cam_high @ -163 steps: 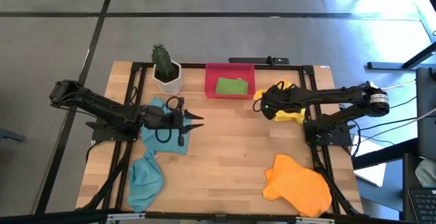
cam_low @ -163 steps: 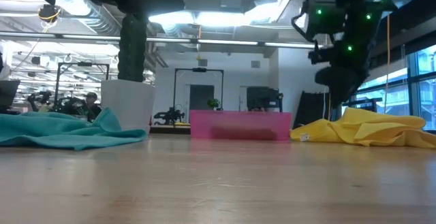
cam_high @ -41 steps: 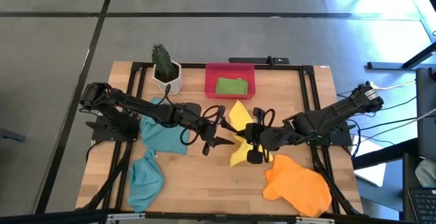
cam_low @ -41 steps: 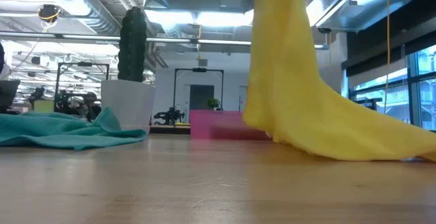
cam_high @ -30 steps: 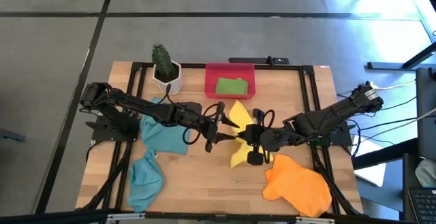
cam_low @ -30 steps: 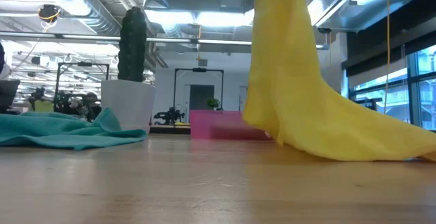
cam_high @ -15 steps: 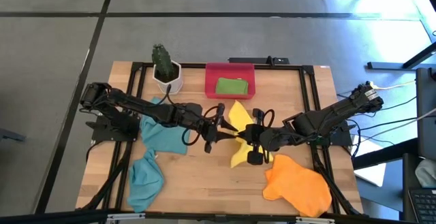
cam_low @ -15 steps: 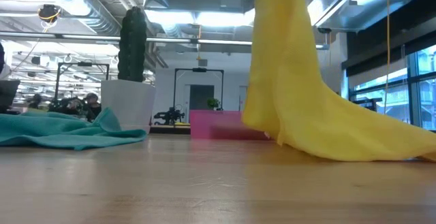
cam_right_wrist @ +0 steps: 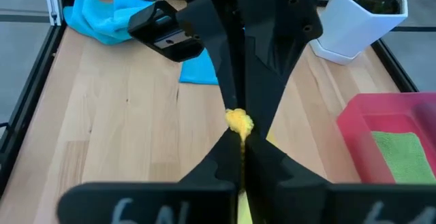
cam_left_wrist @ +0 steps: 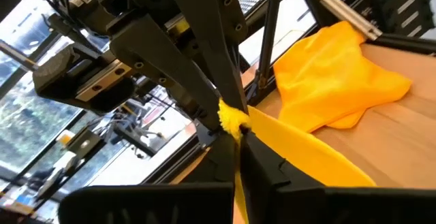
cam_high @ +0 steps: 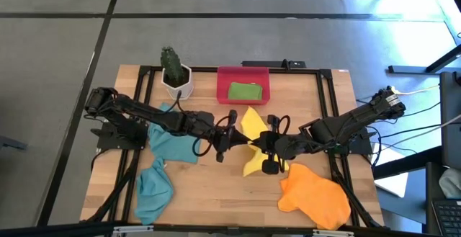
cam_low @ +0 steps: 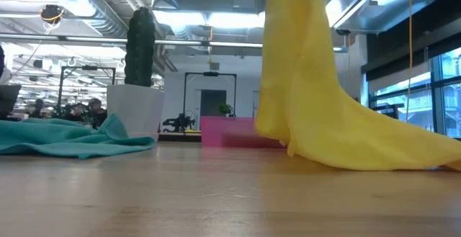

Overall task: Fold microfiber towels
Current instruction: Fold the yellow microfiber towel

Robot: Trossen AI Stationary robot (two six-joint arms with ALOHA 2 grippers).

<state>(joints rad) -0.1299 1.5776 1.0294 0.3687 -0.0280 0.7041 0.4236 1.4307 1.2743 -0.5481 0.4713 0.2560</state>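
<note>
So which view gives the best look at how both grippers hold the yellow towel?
The right wrist view: the right gripper and the left gripper's fingers pinch the same tuft of the yellow towel. The left wrist view shows the same pinch. The high view shows both grippers over the towel; the low view shows only the hanging cloth.

The left tool (cam_left_wrist: 235,125) pinches a corner of the yellow towel (cam_left_wrist: 300,159), meeting the right tool (cam_left_wrist: 221,101) nose to nose. An orange towel (cam_left_wrist: 337,81) lies on the counter (cam_left_wrist: 402,135) beyond.
</note>
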